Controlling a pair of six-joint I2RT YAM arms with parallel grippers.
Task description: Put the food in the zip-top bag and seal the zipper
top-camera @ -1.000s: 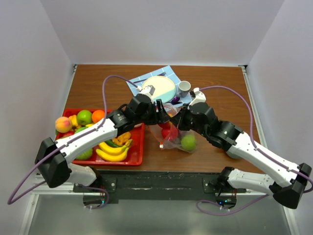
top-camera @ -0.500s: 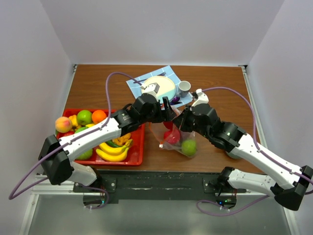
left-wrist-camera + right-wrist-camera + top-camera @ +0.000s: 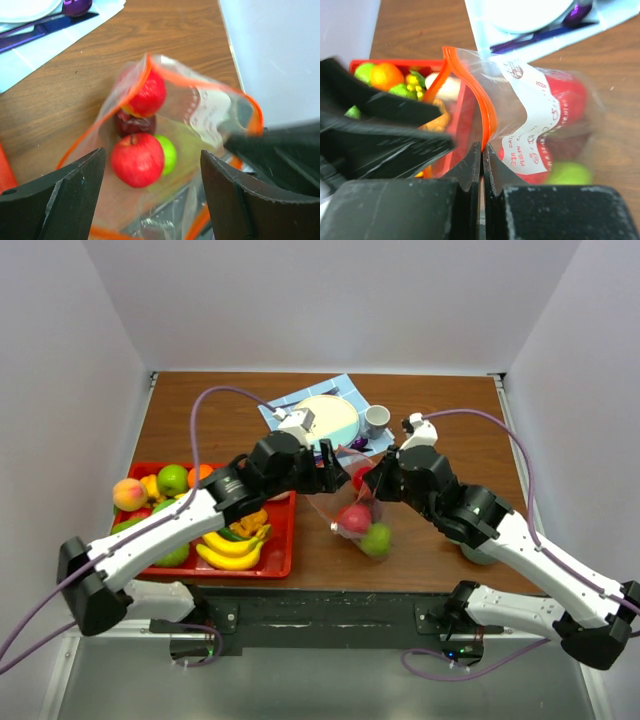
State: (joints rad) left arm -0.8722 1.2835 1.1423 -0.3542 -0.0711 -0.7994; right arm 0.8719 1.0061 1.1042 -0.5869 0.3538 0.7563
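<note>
Left wrist view: the left gripper (image 3: 152, 156) is hanging wide open right over the bag (image 3: 200, 115), with the bag's mouth gaping between its fingers. Just below it, inside the bag, two red apples (image 3: 137, 159), a green apple (image 3: 170, 154) and something dark are lying together. The right gripper (image 3: 481, 148) is clamping shut on the zipper (image 3: 487, 112) at the mouth's edge. Behind the left gripper, more food (image 3: 230, 548) is sitting in the tray (image 3: 280, 540).
</note>
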